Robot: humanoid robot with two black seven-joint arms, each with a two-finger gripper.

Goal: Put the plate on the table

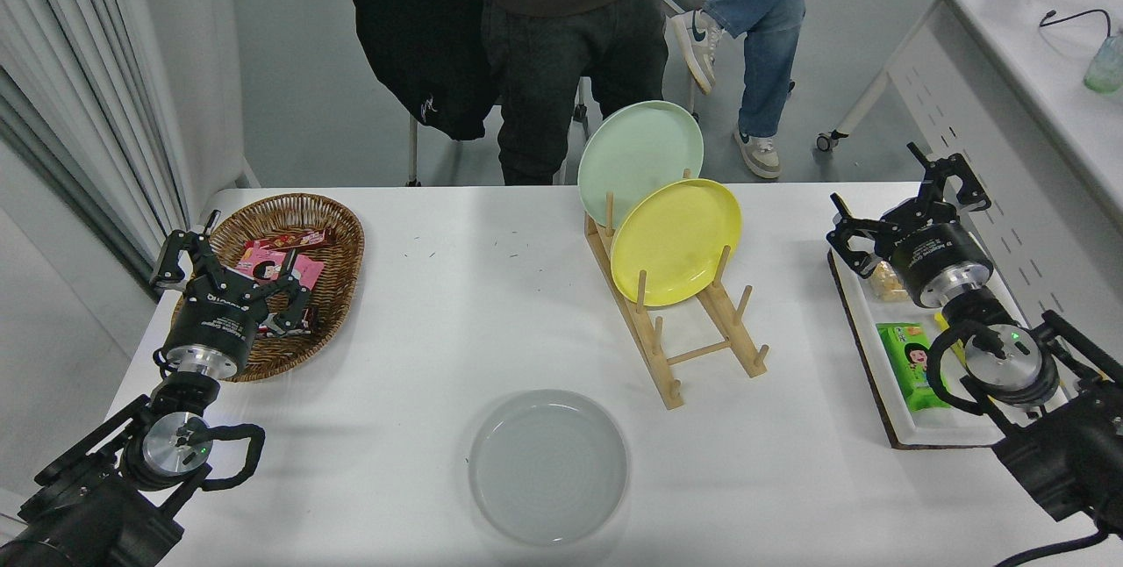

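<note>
Grey plate (548,467) lies flat on the table (456,304), near the front edge and roughly centred, well apart from either arm. Nothing touches it. Judging by that, you can log the placing as done: plate down, rim level, no gripper on it.

Right gripper (904,203) hangs over the far end of the white tray (864,321) at the table's right side, fingers spread wide, holding nothing. Snack packets lie in the tray beneath and beside it; a green one (912,355) shows plainly.

Left gripper (230,273) sits parked at the lower left, over the near rim of the wicker basket (338,238), fingers also spread, empty.

Wooden rack (675,348) stands right of centre, carrying the yellow plate (675,240) and, behind it, the mint green plate (640,150), both leaning upright. Its front slots are bare.

A person (570,49) stands at the far side, another sits beside.

What is left, as far as you can judge: only to bring the right arm to rest clear of the tray.
</note>
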